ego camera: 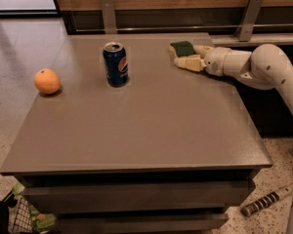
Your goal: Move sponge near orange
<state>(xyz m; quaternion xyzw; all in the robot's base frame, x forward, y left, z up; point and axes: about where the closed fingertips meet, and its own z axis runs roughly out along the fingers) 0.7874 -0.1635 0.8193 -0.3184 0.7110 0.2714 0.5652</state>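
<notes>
The sponge (181, 48), green top on a pale yellow body, lies at the back right of the grey table (146, 130). My gripper (186, 57) comes in from the right and is right at the sponge, touching or almost touching its near side. The white arm (263, 65) stretches off past the table's right edge. The orange (47, 81) sits alone near the table's left edge, far from the sponge.
A blue soda can (115, 64) stands upright at the back middle, between the orange and the sponge. A wooden wall with metal brackets (107, 11) runs behind the table. A dark cylindrical object (266, 200) lies on the floor at the lower right.
</notes>
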